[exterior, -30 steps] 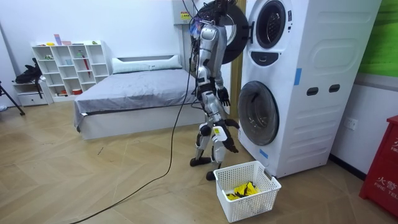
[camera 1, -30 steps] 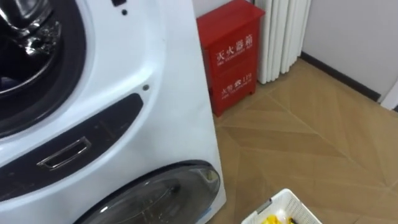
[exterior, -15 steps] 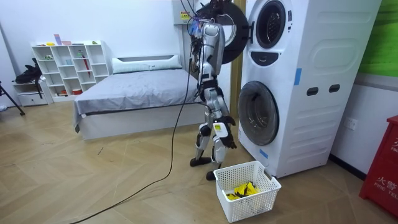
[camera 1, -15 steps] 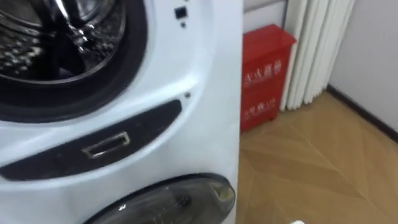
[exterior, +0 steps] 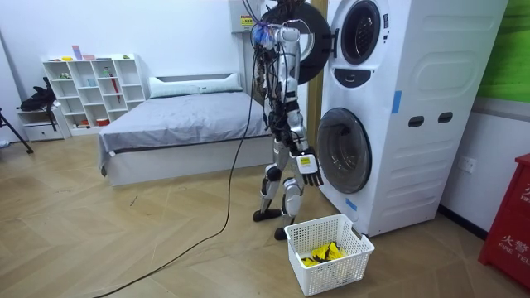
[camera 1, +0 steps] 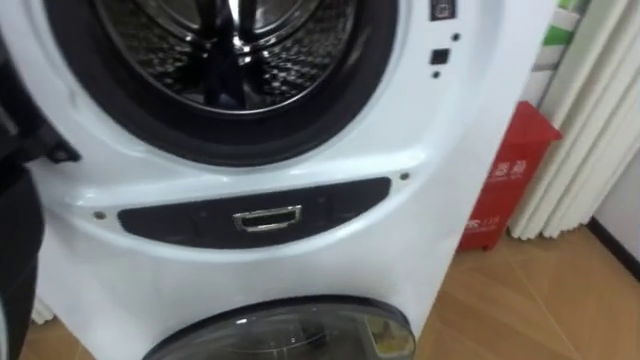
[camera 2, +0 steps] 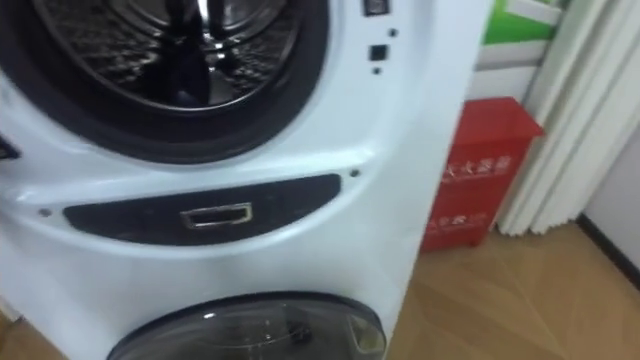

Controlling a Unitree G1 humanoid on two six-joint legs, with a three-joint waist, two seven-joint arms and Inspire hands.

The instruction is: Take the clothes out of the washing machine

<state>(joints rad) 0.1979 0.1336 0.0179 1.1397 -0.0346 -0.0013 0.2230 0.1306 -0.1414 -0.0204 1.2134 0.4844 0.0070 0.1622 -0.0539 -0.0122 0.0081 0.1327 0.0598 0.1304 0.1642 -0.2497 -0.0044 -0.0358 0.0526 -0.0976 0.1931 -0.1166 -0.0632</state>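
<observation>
Facing the stacked washing machines (exterior: 406, 108), the robot stands close in front of them, with the white basket (exterior: 319, 277) on the floor just beside its feet. The upper machine's door (exterior: 310, 50) is swung open toward the room view's left, and the head camera looks straight into the open drum (camera 1: 230, 50). A dark patch (camera 1: 218, 92) sits low in the drum; it may be a garment, but I cannot tell. A yellow cloth (exterior: 321, 253) already lies in the basket.

The right hand (exterior: 309, 166) hangs low beside the lower machine's closed door (camera 1: 290, 330), fingers spread and holding nothing.

I judge this to be the step between 2 picks: 1 item is in the basket and the hands are empty. The next move calls for lifting an arm to the height of the upper opening, reaching past the dark rubber seal (camera 1: 330, 120) without catching on it, and closing on whatever cloth remains inside.
</observation>
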